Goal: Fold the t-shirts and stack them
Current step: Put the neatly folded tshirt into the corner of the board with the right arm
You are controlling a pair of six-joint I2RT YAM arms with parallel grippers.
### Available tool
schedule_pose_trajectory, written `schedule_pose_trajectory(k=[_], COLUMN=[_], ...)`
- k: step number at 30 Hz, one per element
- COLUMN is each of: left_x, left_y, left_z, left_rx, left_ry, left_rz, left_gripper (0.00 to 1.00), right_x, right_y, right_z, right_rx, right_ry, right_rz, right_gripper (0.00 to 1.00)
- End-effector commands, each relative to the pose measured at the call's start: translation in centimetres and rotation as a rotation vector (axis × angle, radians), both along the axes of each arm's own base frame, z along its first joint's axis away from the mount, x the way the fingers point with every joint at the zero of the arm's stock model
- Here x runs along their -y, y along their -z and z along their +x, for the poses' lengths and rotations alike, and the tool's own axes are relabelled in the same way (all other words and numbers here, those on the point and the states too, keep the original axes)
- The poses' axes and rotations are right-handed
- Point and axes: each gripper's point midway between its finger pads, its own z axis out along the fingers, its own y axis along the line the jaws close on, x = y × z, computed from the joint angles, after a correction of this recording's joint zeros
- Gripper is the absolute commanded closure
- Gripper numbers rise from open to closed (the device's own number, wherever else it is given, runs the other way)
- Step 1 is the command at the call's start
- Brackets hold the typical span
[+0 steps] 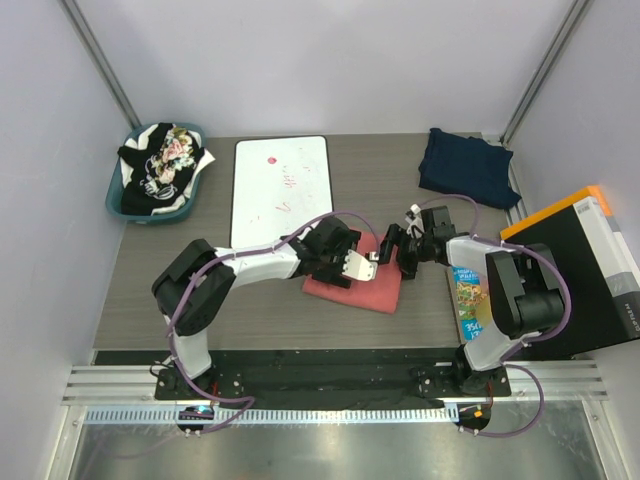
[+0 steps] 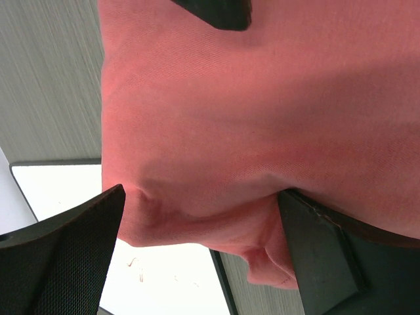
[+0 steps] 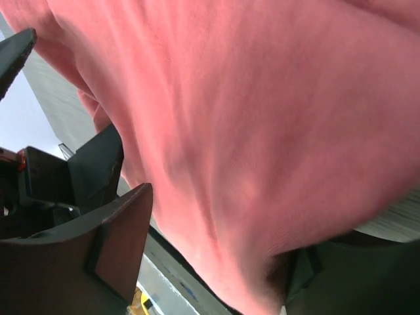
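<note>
the salmon t-shirt [image 1: 372,292] lies as a folded pad on the table [image 1: 150,270] between the two arms, in front of the white board [image 1: 280,190]. the navy t-shirt [image 1: 468,165] sits folded at the far right corner, and the rest are heaped in the blue basket [image 1: 113,200] at far left.

my left gripper [image 2: 200,197] is spread wide, one finger either side of the pad's edge, nothing pinched. the right gripper [image 3: 220,223] also has cloth between its fingers, which stand apart. i cannot tell whether they have bitten, because the cloth fills that view.

i expect this shirt to be light, limp and a bit grippy, not slippery. it will sag and unfold if i lift only one layer. so i'd take all layers together at the folded edge, both grippers well apart along it, and keep it low.
</note>
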Motion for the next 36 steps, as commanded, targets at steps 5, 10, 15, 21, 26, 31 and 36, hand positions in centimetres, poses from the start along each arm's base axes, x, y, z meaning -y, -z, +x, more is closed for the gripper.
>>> schedule_pose_trajectory(k=[5,10,15,21,26,31,36], left_x=[2.3,1.3,-1.1,-4.2,-6.2,-8.0,-9.6], left_y=[0.4,0.2,-1.7,-3.9,-5.1,-6.0,-6.6], left_z=[-0.6,0.3,2.0,1.5,-0.4,-2.4,-3.0], left_rx=[-0.023,-0.001,0.053,0.031,0.019,0.018,0.028], left_ry=[0.002,-0.019,-0.108,-0.14,-0.106,-0.049,-0.044], left_rz=[-0.044,-0.026,-0.01,0.01,0.038,0.054,0.071], left_gripper=[0.0,0.0,0.0,0.0,0.0,0.0,0.0], right_x=[0.0,1.9,4.7,6.7,8.4,10.9,12.9], right_y=[1.1,0.4,-3.5,-8.2,-9.6,-11.6,-13.3], right_z=[1.3,3.7,10.4,16.4,19.6,22.8,25.9], right_rx=[0.0,0.047,0.277,0.489,0.598,0.673,0.747], right_ry=[0.033,0.049,-0.027,-0.134,-0.167,-0.136,-0.121], right_rz=[-0.05,-0.098,-0.24,-0.356,-0.477,-0.581,-0.695], right_gripper=[0.65,0.99,0.99,0.99,0.99,0.99,0.99])
